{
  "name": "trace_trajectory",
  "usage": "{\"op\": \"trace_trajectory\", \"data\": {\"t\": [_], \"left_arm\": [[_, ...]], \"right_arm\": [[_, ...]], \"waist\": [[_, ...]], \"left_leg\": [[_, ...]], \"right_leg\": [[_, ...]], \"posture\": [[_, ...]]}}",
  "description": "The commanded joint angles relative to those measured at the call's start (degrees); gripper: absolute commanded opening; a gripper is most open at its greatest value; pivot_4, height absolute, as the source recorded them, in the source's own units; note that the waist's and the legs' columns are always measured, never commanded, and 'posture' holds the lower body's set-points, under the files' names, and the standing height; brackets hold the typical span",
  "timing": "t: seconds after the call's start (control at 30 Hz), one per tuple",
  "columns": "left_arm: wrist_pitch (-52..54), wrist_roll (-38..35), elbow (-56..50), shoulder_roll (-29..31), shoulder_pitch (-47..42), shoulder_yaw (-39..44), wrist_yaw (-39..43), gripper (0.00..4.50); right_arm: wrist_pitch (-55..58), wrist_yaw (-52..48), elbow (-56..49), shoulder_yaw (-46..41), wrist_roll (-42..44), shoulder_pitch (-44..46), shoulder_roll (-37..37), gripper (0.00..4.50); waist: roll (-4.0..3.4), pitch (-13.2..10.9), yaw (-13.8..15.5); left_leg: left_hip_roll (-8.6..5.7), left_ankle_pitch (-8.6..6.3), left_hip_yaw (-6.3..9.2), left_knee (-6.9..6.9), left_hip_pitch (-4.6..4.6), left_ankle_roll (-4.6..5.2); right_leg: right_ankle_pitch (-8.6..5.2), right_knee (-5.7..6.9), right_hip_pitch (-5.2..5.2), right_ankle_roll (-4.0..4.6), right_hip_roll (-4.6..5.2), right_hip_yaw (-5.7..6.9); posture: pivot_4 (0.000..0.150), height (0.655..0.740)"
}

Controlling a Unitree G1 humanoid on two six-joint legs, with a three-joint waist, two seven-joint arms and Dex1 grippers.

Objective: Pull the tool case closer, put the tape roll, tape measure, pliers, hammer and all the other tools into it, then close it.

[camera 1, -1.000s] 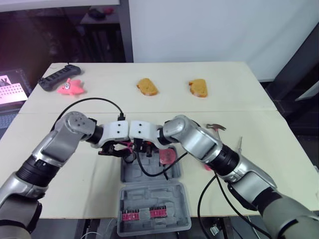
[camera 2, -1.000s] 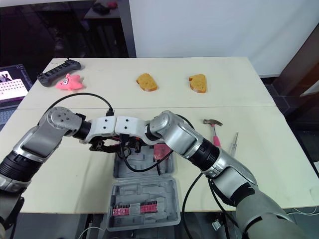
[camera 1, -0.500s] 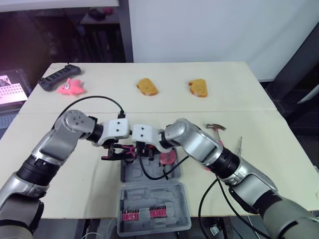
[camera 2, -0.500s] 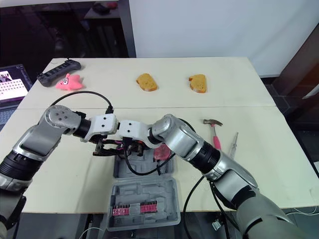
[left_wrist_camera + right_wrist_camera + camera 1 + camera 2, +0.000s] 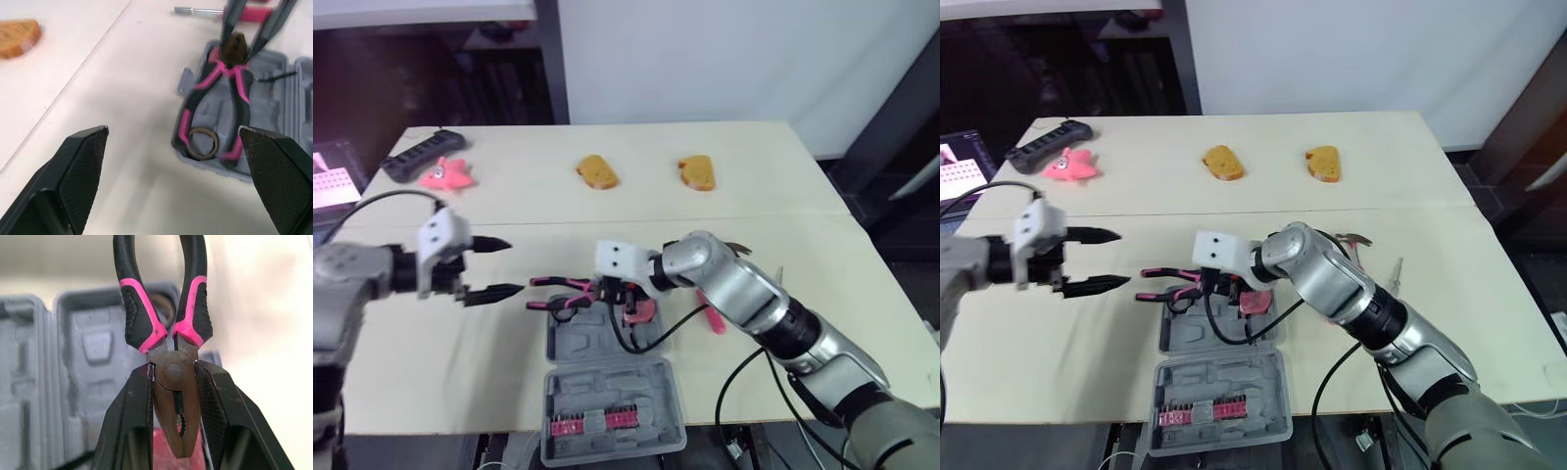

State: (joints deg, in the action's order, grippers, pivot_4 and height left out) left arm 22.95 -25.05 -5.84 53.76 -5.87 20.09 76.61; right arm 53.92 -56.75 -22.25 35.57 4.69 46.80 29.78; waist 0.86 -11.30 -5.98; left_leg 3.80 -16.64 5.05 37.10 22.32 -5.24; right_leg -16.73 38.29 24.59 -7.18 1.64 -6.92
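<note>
A bare test lab — a plain pale table (image 5: 1449, 196), a white wall (image 5: 1351, 49) behind it, a lit screen (image 5: 955, 157) beside it.

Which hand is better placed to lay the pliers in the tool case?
Right. The right hand grips the pliers by the head over the tool case; the left hand hangs open, off to the side.
</note>
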Motion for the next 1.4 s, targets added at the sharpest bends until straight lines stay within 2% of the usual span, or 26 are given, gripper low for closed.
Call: {"op": "trace_trajectory", "data": {"t": [0.03, 0.13, 0.27, 0.43, 0.6, 0.93, 1.4], "left_arm": [[2.9, -5.9, -3.0, 0.7, 7.4, 8.7, 2.3, 4.47], [-0.1, -6.6, -5.2, -0.1, 14.1, 9.9, 4.8, 4.47], [-5.1, -5.2, -4.4, -0.1, 17.3, 8.3, 6.6, 4.47], [-6.8, -5.9, -3.9, 0.3, 15.9, 7.0, 6.3, 4.47], [-10.7, -3.6, -3.0, 0.2, 16.0, 5.2, 6.0, 4.47], [-9.3, -4.4, -1.8, 0.5, 13.1, 3.4, 3.4, 4.47], [-10.1, -4.4, -0.1, 0.4, 11.1, 0.9, 3.3, 4.47]], "right_arm": [[0.7, -1.4, -8.2, -3.9, 1.7, -1.0, 4.9, 0.78], [1.3, -2.1, -11.1, -4.1, 3.0, -2.0, 8.3, 0.78], [1.4, -2.1, -11.9, -3.6, 3.7, -2.6, 9.5, 0.78], [2.1, -0.3, -9.8, 0.1, 1.7, -1.8, 8.9, 0.78], [7.9, 1.5, -10.0, 3.8, 2.0, 0.1, 6.3, 0.78], [20.6, 3.5, -10.3, 8.5, 5.1, 6.8, 3.4, 0.78], [26.4, 8.7, -4.9, 13.6, 8.1, 11.9, -1.2, 0.78]], "waist": [[0.05, 0.0, 0.3], [0.04, 0.0, 0.9], [0.05, 0.0, 1.8], [0.06, 0.0, 2.1], [0.05, 0.0, 1.8], [0.04, 0.0, 2.0], [0.03, 0.0, 1.9]], "left_leg": [[0.01, -0.05, 0.06, 0.0, 0.04, 0.09], [0.04, -0.01, 0.17, 0.02, 0.07, 0.02], [0.04, 0.04, 0.16, 0.04, -0.02, -0.06], [0.04, 0.05, 0.14, 0.05, -0.01, -0.09], [0.05, 0.05, 0.14, 0.03, -0.01, -0.09], [0.06, 0.06, 0.15, 0.03, 0.0, -0.1], [0.06, 0.06, 0.14, 0.02, 0.01, -0.1]], "right_leg": [[-0.01, -0.05, 0.01, 0.02, 0.0, 0.13], [0.01, -0.06, -0.01, 0.07, 0.01, 0.28], [0.05, -0.07, -0.08, 0.13, -0.01, 0.28], [0.05, -0.08, -0.09, 0.13, 0.0, 0.28], [0.06, -0.06, -0.04, 0.15, -0.03, 0.27], [0.07, -0.07, -0.03, 0.16, -0.03, 0.28], [0.07, -0.06, 0.0, 0.16, -0.03, 0.28]], "posture": [[0.15, 0.74], [0.15, 0.74], [0.15, 0.74], [0.15, 0.74], [0.15, 0.74], [0.15, 0.74], [0.15, 0.74]]}}
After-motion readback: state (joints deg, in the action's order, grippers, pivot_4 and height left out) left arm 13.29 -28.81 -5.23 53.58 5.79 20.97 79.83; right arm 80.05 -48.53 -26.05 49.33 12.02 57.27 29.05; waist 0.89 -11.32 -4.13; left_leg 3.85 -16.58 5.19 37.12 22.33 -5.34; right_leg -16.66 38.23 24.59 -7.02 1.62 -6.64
